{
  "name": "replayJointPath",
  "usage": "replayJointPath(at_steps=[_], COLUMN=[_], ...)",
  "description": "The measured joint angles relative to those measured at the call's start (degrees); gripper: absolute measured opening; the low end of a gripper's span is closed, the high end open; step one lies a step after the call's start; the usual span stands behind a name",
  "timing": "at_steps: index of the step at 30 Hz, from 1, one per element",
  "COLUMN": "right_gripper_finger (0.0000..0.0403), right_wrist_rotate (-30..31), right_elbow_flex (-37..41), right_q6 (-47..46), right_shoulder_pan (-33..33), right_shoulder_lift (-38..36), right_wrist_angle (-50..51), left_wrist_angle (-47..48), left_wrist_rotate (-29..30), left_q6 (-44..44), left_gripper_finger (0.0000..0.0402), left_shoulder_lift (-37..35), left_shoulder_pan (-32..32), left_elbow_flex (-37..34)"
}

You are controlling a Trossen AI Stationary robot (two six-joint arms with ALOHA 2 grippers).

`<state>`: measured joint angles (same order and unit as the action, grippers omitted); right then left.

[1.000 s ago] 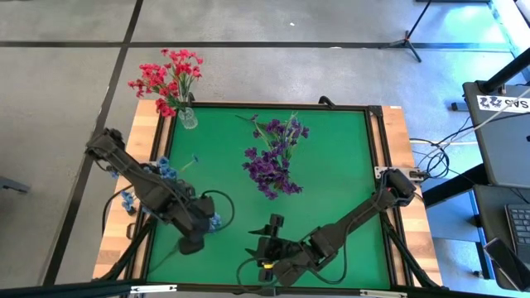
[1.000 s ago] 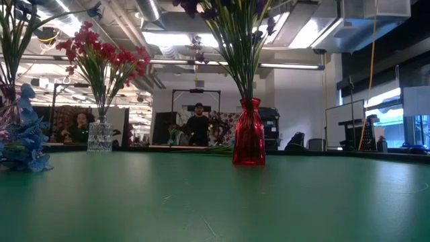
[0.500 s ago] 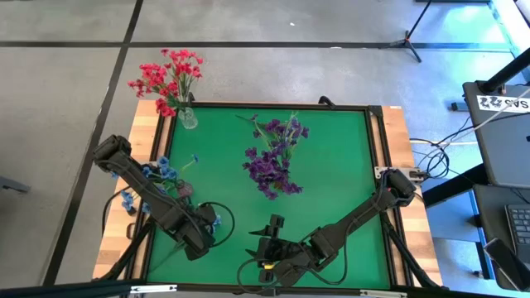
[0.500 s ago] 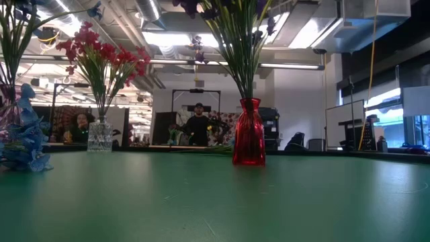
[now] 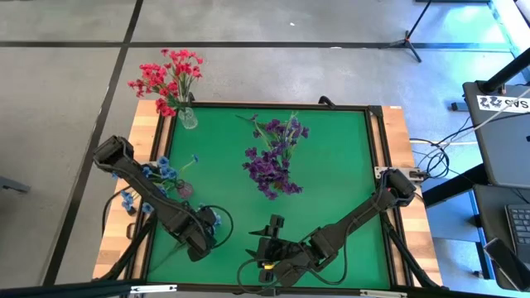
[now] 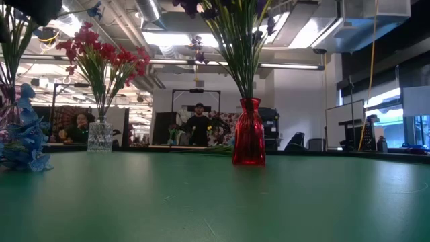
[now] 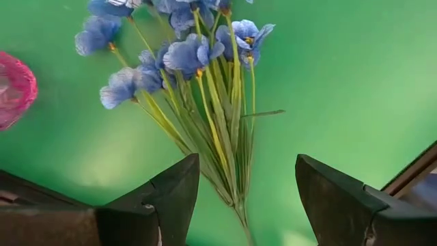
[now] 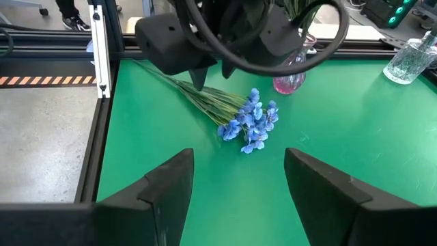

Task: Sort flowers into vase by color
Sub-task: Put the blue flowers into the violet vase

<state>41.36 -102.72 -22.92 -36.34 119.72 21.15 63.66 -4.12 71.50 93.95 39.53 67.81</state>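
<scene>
Only the wrist views clearly show the loose blue sprig (image 8: pixel 235 116) lying flat on the green mat (image 5: pixel 331 182) — in the high view the left arm covers part of it. The left gripper (image 7: pixel 242 198) hangs low over the sprig's stems, fingers spread wide, stems between them, not gripped. The right gripper (image 8: pixel 235 184) waits near the mat's front edge, fingers apart and empty, pointed at the sprig.

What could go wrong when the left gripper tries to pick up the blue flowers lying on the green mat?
1. The open left gripper hangs over the thin stems of the blue flowers; closing may catch only some stems.
2. The pink vase stands near; swinging the bunch might tip it.
3. The right gripper waits close by, so the arms might collide.
</scene>
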Motion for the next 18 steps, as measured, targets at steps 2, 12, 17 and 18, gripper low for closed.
replayJointPath(at_steps=[2,12,17,18], right_gripper_finger=[0.0230,0.0230,0.0230,0.0230], right_wrist_rotate=[0.0,0.0,-0.1,-0.2], right_elbow_flex=[0.0,0.0,0.0,0.0], right_q6=[0.0,0.7,0.4,0.4], right_shoulder_pan=[0.0,0.0,0.0,0.0], right_shoulder_lift=[0.0,0.0,0.0,0.0], right_wrist_angle=[0.0,0.0,0.1,0.1], left_wrist_angle=[-0.6,-5.2,-7.6,-8.7], left_wrist_rotate=[0.0,-0.2,-0.5,-1.0], left_q6=[0.0,0.9,1.0,1.1], left_gripper_finger=[0.0235,0.0236,0.0236,0.0236], left_shoulder_lift=[0.0,0.2,0.5,0.5], left_shoulder_pan=[0.0,0.0,0.0,0.0], left_elbow_flex=[-0.8,-4.8,-7.5,-8.6])
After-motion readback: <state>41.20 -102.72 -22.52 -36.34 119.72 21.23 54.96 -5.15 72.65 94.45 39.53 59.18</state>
